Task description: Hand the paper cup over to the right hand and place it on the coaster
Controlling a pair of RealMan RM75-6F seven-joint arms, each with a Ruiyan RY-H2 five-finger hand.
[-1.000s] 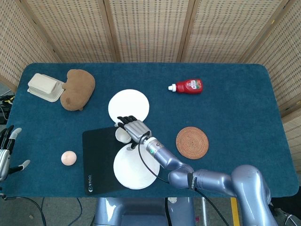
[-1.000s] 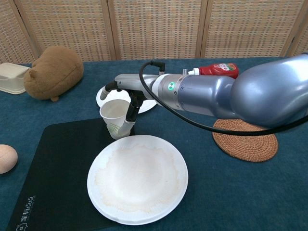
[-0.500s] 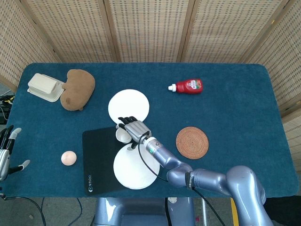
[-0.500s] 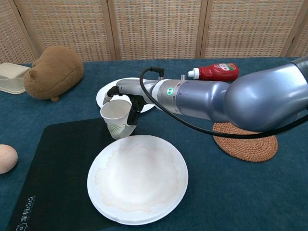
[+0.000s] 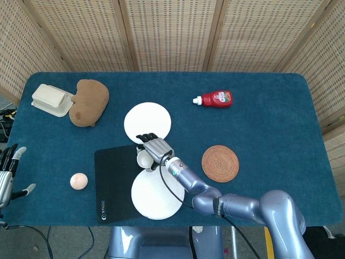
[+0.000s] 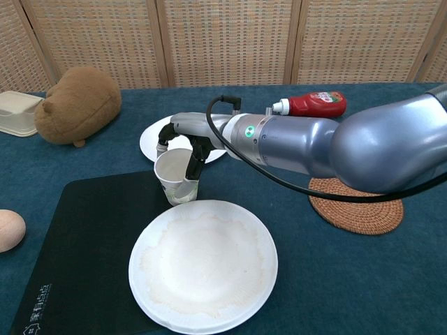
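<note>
- Since the earlier frame, the right hand (image 6: 187, 143) and the paper cup (image 6: 175, 176) have shifted a little to the right, and the cup now tilts a little more.
- The right hand holds the cup, fingers (image 6: 193, 162) closed on its rim and wall.
- The left hand (image 5: 6, 174), far left at the table edge, holds nothing, fingers apart.
- The cup is on the black mat (image 6: 84, 237), just beyond the near paper plate (image 6: 203, 265).
- Its long axis is nearly vertical, mouth up.
- Right is still holding it over the mat, left well apart.
</note>
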